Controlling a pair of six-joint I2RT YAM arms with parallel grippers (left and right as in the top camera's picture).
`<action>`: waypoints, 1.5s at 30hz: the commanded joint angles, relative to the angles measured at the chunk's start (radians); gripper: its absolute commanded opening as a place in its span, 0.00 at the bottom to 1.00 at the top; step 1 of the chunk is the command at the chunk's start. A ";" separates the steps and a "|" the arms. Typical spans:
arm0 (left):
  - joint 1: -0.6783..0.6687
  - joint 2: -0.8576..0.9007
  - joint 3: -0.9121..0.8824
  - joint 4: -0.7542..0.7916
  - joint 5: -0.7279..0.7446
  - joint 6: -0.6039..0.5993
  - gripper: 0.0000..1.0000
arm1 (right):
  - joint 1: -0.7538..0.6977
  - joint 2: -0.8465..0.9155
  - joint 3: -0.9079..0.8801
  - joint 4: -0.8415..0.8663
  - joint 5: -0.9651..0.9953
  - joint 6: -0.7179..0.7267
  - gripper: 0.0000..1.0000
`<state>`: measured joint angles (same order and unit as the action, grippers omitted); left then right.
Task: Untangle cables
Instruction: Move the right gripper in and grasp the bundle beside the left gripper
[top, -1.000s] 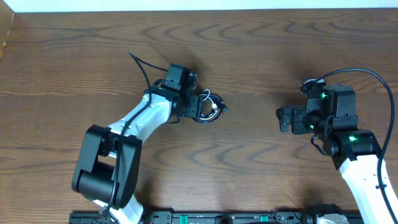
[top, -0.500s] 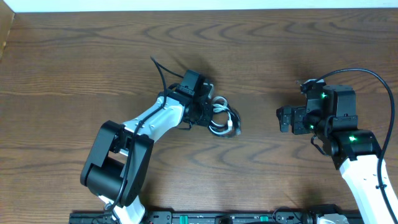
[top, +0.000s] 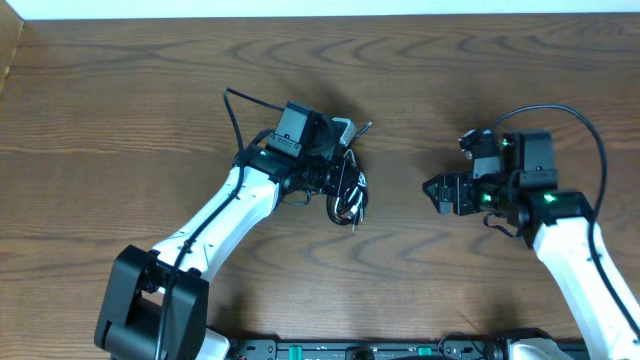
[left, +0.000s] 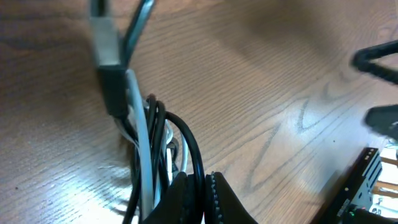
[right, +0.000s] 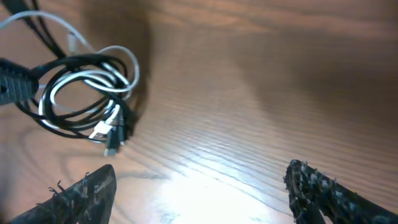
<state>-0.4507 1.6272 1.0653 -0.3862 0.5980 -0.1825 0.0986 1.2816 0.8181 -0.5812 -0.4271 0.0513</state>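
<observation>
The cables, one black and one white, are looped together in one bundle near the table's middle. My left gripper is shut on the bundle. In the left wrist view its fingers pinch a black strand, and the other loops run up to the plug ends. My right gripper stands open to the right of the bundle, apart from it. Seen from the right wrist, the coil hangs at the upper left, well ahead of the wide-open right gripper, which has only bare wood between its fingers.
The wooden table ends at a white wall along the back and at an edge on the far left. A black rail runs along the front edge. The left arm's own thick black cable arches behind it.
My left gripper has shut on the bundle and swung it round, so the loops now hang below it. My right gripper has moved left toward the bundle and narrowed slightly.
</observation>
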 joint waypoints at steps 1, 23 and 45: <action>-0.001 -0.006 -0.008 -0.001 0.022 -0.014 0.10 | 0.032 0.088 0.016 0.025 -0.131 -0.031 0.83; 0.000 0.175 -0.016 -0.154 -0.427 0.001 0.55 | 0.370 0.252 0.016 0.377 0.081 0.069 0.80; 0.000 0.187 -0.016 -0.103 -0.238 -0.004 0.08 | 0.388 0.420 0.016 0.463 -0.054 0.293 0.45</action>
<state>-0.4500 1.8404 1.0626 -0.4904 0.3077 -0.1833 0.4770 1.6974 0.8188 -0.1101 -0.4419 0.3233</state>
